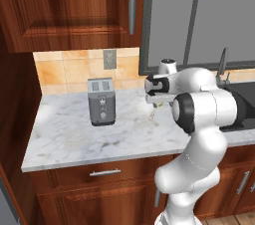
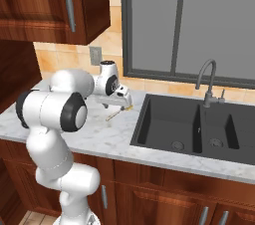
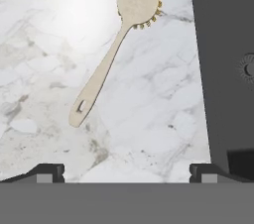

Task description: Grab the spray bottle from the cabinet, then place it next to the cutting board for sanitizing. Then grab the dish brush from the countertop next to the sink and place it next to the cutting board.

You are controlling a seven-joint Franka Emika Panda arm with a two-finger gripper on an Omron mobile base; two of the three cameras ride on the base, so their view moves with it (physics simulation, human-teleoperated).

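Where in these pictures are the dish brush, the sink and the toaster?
dish brush (image 3: 106, 62): hand view, mid-handle.
sink (image 2: 169, 124): right base view, left basin floor.
toaster (image 1: 102, 104): left base view, front face.

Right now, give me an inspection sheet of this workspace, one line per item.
Surface: white marble countertop, grey veined, over wooden drawers.
Job's things: dish brush lies flat on the marble beside the sink, untouched; cabinet door shut, bar handle on it. Spray bottle and cutting board: nothing seen.
Clutter: grey toaster standing on the counter by the wall.
Grippers: gripper open, hanging over the brush, nothing between the jaws.
Cables: nothing seen.
Surroundings: tan tiled wall with an outlet, a dark-framed window, and a dark tap behind the basin.
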